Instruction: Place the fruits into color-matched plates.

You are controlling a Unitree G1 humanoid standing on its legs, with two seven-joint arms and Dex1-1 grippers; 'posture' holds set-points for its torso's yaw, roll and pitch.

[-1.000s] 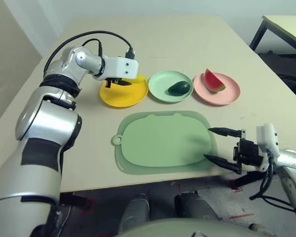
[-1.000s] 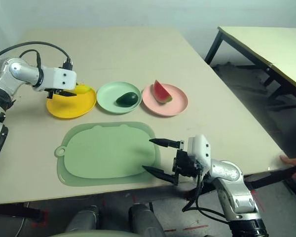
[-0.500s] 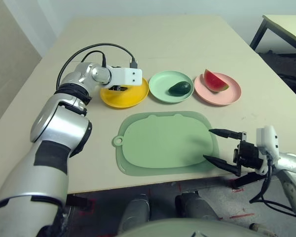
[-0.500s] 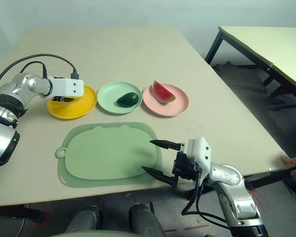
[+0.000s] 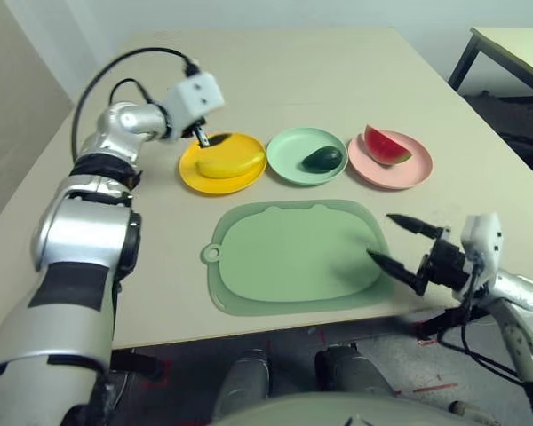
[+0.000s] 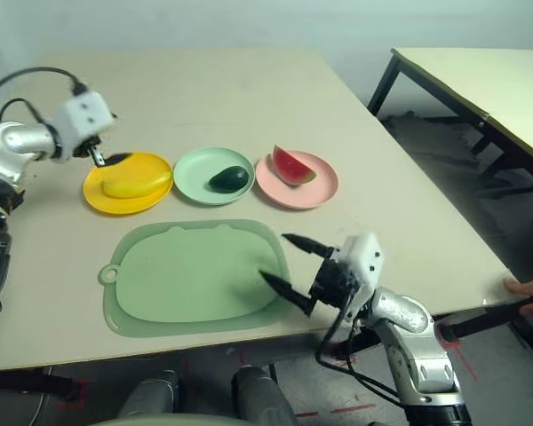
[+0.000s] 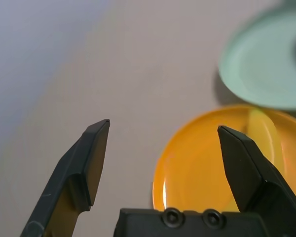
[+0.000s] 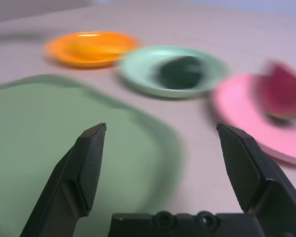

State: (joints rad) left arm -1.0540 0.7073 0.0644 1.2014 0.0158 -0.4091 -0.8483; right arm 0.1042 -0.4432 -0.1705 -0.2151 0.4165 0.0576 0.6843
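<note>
Looking across the bench (image 5: 338,62), you see all three fruits already sitting in plates of their own colour: the banana (image 5: 230,163) lies on its side in the yellow plate (image 5: 194,174), the avocado (image 5: 322,159) rests in the green plate (image 5: 289,153), and the watermelon wedge (image 5: 384,146) stands rind-down in the pink plate (image 5: 407,173). The three plates sit in a row, close beside one another, behind the green cutting mat (image 5: 293,257), which carries nothing.

Your left hand (image 5: 198,138) hovers just beside the far-left rim of the yellow plate, its fingers spread wide and holding nothing; the banana lies free of it. Your right hand (image 5: 396,244) hangs at the near right corner of the mat, its fingers apart as well and empty.

By the look of it the sorting is finished, so you probably need no further grasp. Should a fruit need nudging, judge them as light, stiff plastic toys with smooth, likely slippery skins. Take the banana across its thick middle, not at the tapering ends. Take the avocado across its narrower width, since its rounded shape may squirt out of a shallow pinch. Take the wedge on its two flat red faces instead of the curved rind. The plates look light too, so a sideways push could slide them across the bench.
</note>
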